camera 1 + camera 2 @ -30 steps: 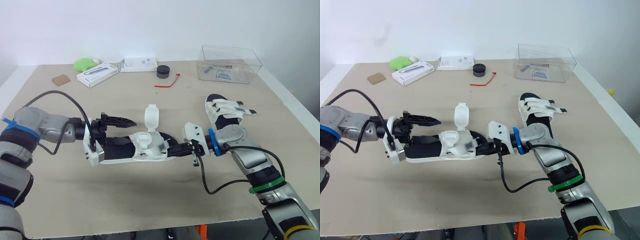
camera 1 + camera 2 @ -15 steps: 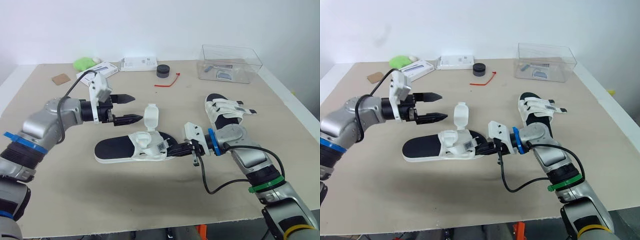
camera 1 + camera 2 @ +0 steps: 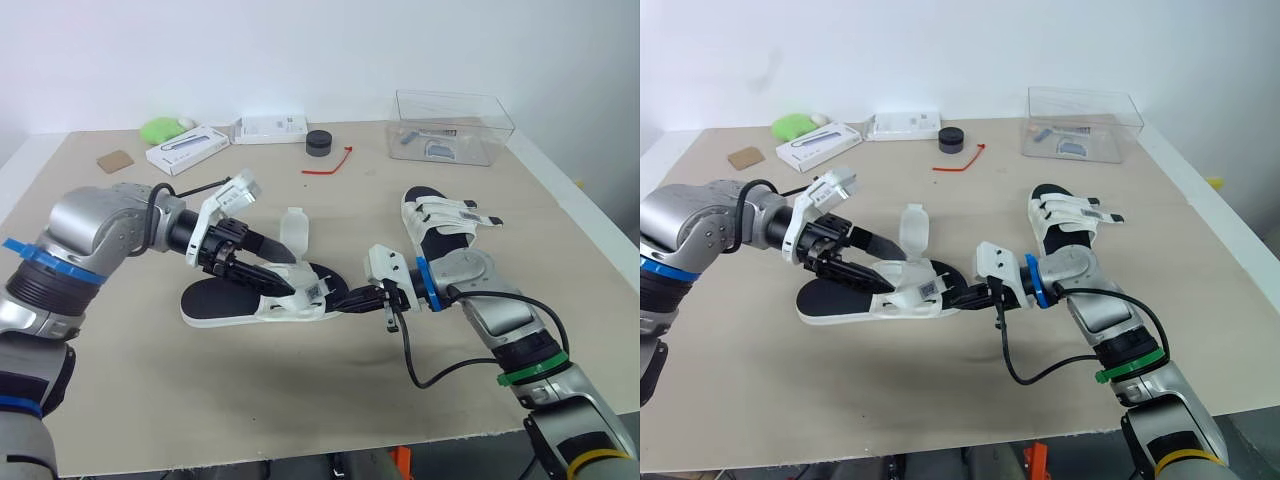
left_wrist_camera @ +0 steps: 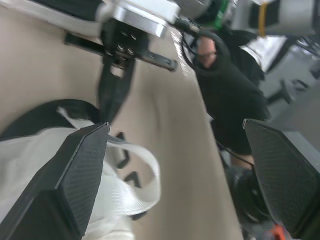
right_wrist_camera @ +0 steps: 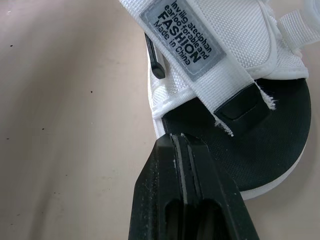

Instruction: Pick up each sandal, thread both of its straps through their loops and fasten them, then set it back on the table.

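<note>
A sandal [image 3: 215, 300] with a black footbed and white straps lies at the table's middle. One strap flap [image 3: 296, 230] stands upright. My left gripper [image 3: 292, 277] is open, its fingers reaching over the sandal's straps from the left; in the left wrist view a white strap loop [image 4: 137, 177] lies between the spread fingers [image 4: 75, 185]. My right gripper [image 3: 345, 299] is shut and empty at the sandal's toe rim; its closed fingers [image 5: 182, 165] meet the white sole edge. A second sandal [image 3: 440, 225] with its straps closed lies to the right.
Along the far edge stand a clear plastic box [image 3: 455, 125], a black round object [image 3: 319, 143], a red tie [image 3: 327, 165], two white boxes [image 3: 190, 148] [image 3: 270, 128], a green object [image 3: 162, 128] and a cardboard piece [image 3: 116, 160].
My left gripper left the sandal's heel, rose toward the upright flap, then came down over the straps. The sandal's heel now rests on the table. The right gripper stayed shut and still.
</note>
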{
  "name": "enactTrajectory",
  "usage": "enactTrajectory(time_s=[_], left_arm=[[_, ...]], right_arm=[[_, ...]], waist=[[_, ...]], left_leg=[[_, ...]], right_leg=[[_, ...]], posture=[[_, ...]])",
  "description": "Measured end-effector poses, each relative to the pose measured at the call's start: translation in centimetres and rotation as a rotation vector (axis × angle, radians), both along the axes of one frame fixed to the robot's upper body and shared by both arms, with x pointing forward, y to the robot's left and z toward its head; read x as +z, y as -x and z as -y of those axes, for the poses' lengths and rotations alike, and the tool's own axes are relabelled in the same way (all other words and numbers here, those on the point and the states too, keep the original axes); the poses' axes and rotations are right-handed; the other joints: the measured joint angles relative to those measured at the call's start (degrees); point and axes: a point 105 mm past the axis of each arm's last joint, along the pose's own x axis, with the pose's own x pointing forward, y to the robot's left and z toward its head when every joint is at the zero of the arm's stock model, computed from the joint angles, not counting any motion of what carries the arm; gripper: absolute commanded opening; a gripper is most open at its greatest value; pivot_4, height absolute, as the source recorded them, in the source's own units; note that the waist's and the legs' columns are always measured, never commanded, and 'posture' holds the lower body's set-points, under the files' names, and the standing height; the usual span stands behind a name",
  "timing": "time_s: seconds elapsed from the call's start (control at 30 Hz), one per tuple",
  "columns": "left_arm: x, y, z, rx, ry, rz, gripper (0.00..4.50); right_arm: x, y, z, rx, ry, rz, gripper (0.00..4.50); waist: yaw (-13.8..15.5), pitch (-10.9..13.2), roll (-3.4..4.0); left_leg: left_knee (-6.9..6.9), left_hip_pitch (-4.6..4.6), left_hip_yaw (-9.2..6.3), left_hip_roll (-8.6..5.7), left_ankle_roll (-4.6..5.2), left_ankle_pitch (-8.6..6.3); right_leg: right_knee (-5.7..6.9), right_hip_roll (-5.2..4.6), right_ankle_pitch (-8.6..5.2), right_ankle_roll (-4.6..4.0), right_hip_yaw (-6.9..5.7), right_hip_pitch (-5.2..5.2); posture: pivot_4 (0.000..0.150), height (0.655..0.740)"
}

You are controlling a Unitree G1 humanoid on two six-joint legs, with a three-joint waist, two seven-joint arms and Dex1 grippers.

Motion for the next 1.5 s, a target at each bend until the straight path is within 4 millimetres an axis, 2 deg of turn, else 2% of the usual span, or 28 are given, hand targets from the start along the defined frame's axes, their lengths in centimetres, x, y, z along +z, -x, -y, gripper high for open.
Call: enactTrajectory(time_s=[0.23, 0.37, 0.63, 0.83, 1.0, 1.13, 1.5], left_arm=[[-1.2, 0.7, -0.2, -0.061, -0.090, -0.030, 4.44], [-1.6, 0.5, 0.4, -0.068, -0.101, -0.013, 4.44], [-2.0, 0.0, 0.4, -0.051, -0.111, 0.000, 4.44], [-2.5, 0.2, 0.6, -0.055, -0.114, -0.019, 4.44], [-2.6, 0.6, 0.6, -0.052, -0.124, -0.065, 4.44], [-2.4, 1.1, 1.4, -0.072, -0.095, -0.114, 4.44], [-2.7, 2.1, 2.8, -0.129, -0.079, -0.114, 4.44]], right_arm=[[0.0, -0.1, -0.2, -0.011, -0.009, 0.007, 0.00], [0.3, -0.1, -0.7, -0.020, -0.045, -0.002, 0.00], [1.3, -0.7, -0.6, -0.052, -0.079, 0.009, 0.00], [-0.2, -1.3, -0.5, -0.055, -0.013, 0.058, 0.00], [-0.2, -1.4, -0.5, -0.042, -0.003, 0.088, 0.00], [-0.2, -1.7, -0.5, -0.043, 0.000, 0.096, 0.00], [-0.2, -1.7, -0.6, -0.041, 0.002, 0.099, 0.00]], waist=[[0.0, 0.0, 0.00], [0.0, 0.0, 0.00], [0.0, 0.0, 0.00], [0.0, 0.0, 0.00], [0.0, 0.0, 0.00], [0.0, 0.0, 0.00], [-0.1, 0.0, 0.00]], left_leg=[[0.00, -0.01, 0.01, 0.01, 0.00, 0.00], [0.00, -0.02, 0.00, 0.01, 0.00, 0.00], [0.00, -0.03, 0.01, 0.01, 0.00, 0.00], [0.00, -0.06, 0.01, 0.02, 0.01, 0.00], [0.00, -0.04, 0.03, 0.02, 0.01, 0.00], [0.00, -0.03, 0.02, 0.02, 0.01, 0.00], [0.00, 0.01, 0.05, 0.03, 0.00, 0.00]], right_leg=[[0.00, 0.00, 0.00, 0.00, 0.01, -0.01], [0.00, 0.00, 0.00, 0.00, 0.03, -0.01], [0.00, 0.00, 0.00, 0.00, 0.03, -0.02], [0.00, 0.01, 0.00, 0.00, 0.04, -0.05], [0.00, 0.01, 0.01, 0.01, 0.07, -0.05], [0.01, 0.03, 0.01, 0.01, 0.10, -0.04], [0.02, 0.06, 0.01, 0.00, 0.16, -0.04]], posture=[[0.150, 0.7400], [0.150, 0.7400], [0.150, 0.7400], [0.150, 0.7400], [0.150, 0.7400], [0.150, 0.7400], [0.150, 0.7400]])
